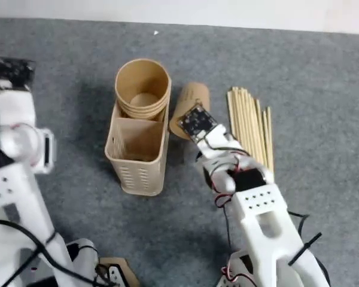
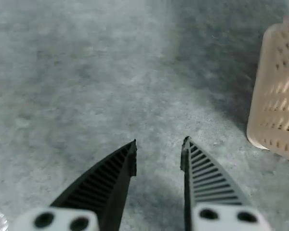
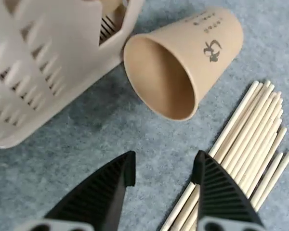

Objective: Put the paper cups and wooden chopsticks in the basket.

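Note:
A tan slotted basket [image 1: 137, 161] stands on the grey carpet, with stacked paper cups [image 1: 142, 89] upright in its far compartment. One more paper cup [image 3: 183, 67] lies on its side right beside the basket [image 3: 43, 82], mouth toward my right gripper [image 3: 164, 175], which is open and empty just short of it. A bundle of wooden chopsticks [image 1: 251, 128] lies on the carpet to the right of that cup; the chopsticks [image 3: 245, 144] run next to one right finger. My left gripper [image 2: 159, 151] is open and empty over bare carpet, left of the basket [image 2: 277, 96].
The right arm's white body [image 1: 269, 221] stretches from the front edge toward the lying cup [image 1: 188, 107]. The left arm [image 1: 15, 155] stands at the far left. A small brown object [image 1: 116, 269] sits by the front edge.

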Robot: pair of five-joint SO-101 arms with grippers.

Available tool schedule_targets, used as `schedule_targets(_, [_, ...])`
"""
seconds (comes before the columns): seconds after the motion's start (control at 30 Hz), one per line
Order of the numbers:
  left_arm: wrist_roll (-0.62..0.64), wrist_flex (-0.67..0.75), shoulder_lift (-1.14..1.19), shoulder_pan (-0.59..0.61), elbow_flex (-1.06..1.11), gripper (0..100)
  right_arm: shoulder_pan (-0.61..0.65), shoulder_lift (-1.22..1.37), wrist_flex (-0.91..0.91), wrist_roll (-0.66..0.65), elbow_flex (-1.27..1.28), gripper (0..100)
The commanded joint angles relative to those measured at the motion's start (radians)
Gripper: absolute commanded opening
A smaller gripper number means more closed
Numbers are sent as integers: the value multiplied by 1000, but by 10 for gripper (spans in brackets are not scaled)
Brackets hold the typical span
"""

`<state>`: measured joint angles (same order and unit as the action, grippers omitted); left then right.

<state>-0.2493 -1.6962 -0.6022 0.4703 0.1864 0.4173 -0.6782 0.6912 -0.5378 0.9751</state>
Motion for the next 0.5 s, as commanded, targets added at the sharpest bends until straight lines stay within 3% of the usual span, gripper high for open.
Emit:
schedule_targets(0.0, [-8,209,-119,-36,334,181,8,2,-15,-11,-41,202])
schedule_targets(0.13, [-2,463,-170,-38,622,181,8,2,-15,-14,-41,202])
schedule_targets(0.23, [3,591,-174,-42,751,181,8,2,-15,-91,-41,202])
schedule_targets(0.47, [25,655,-174,-36,862,181,5,4,-59,-210,-42,202])
